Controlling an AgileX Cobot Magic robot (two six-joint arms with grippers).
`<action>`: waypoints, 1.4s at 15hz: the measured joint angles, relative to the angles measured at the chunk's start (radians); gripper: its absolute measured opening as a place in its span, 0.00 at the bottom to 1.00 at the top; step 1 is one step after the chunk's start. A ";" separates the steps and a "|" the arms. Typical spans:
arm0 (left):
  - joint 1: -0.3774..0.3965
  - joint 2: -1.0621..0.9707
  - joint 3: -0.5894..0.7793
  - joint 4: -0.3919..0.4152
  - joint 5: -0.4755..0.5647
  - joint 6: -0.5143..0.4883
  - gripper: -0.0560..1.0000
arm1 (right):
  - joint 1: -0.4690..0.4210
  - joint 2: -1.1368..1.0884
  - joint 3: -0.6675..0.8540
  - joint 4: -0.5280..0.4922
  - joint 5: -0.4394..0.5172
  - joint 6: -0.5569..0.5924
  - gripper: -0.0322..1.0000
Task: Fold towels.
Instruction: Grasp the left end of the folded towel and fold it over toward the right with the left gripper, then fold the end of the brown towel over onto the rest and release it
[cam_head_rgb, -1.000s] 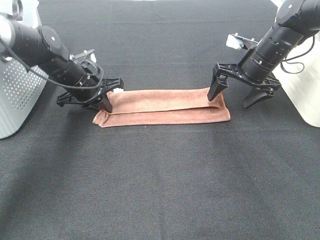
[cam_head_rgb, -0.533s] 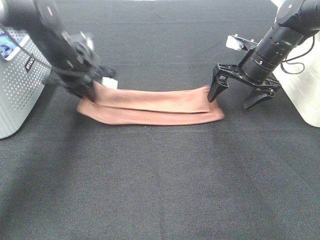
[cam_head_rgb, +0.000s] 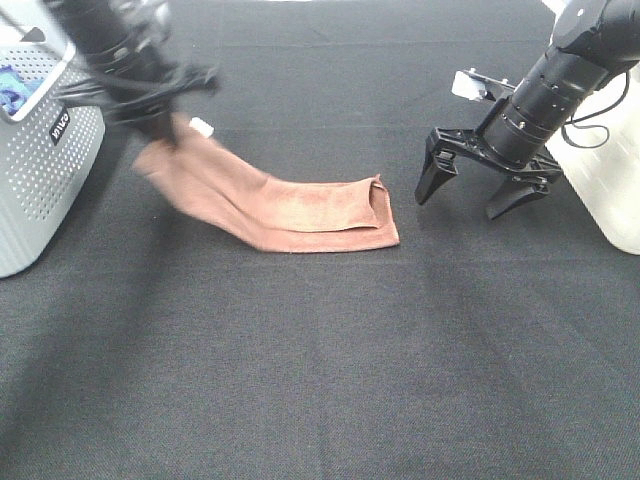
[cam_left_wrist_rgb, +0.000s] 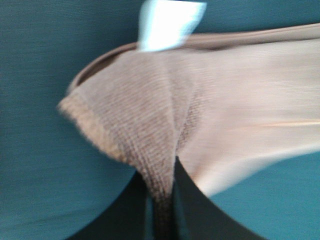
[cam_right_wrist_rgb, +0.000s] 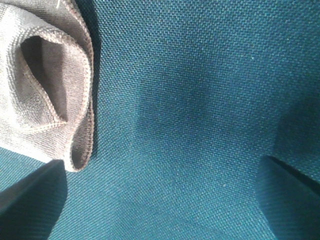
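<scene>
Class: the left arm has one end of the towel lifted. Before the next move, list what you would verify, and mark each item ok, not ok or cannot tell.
1. Left gripper shut on the towel: ok, cloth is pinched between its jaws.
2. Right gripper clear of the towel: ok, it is open and apart from it.
3. Free end resting on the table: ok.
4. Layers at the free end lying closed: not ok, they gape in the right wrist view.
5. Lifted part neatly folded: cannot tell, it is blurred.
</scene>
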 joint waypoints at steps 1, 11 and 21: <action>-0.024 0.001 -0.001 -0.045 -0.028 0.000 0.09 | 0.000 0.000 0.000 0.000 0.000 0.000 0.96; -0.217 0.168 -0.003 -0.333 -0.360 0.000 0.37 | 0.000 0.000 0.000 0.006 0.014 0.000 0.96; -0.144 0.102 -0.003 -0.372 -0.467 0.211 0.62 | 0.020 -0.056 0.000 0.260 0.062 -0.145 0.96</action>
